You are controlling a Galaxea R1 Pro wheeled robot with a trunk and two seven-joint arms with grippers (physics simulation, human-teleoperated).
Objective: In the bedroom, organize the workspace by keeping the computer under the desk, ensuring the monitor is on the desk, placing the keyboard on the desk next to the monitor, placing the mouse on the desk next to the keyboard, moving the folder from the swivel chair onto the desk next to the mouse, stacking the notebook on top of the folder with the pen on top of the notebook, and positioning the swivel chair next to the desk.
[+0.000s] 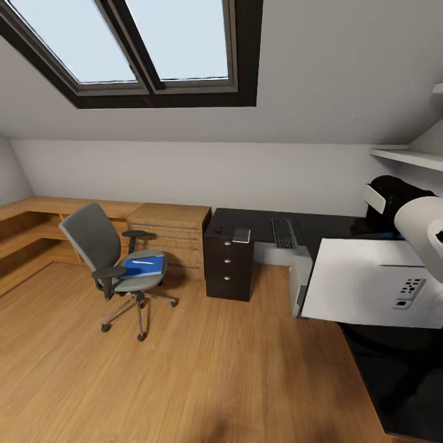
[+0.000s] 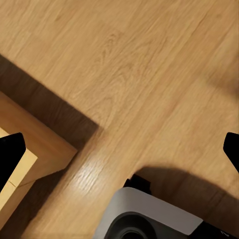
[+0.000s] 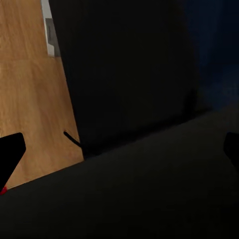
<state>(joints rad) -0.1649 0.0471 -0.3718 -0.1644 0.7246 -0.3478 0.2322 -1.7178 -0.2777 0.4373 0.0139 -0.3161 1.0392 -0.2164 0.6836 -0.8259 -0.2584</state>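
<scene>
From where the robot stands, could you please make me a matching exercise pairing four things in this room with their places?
Things:
1. folder
2. keyboard
3. mouse
4. chair

Places:
A. on the wood floor, apart from the desk
B. on the chair's seat
C. on the black desktop near the wall
D. on the desk end above the black drawers

Pairs: 1-B, 2-C, 3-D, 4-A

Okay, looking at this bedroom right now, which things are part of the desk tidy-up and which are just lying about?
Part of the job:
swivel chair
folder on the chair seat, with a pale thin item on it
keyboard on the desk
monitor, white back toward the camera
mouse

Just there:
black drawer unit
wood shelf units
skylight
</scene>
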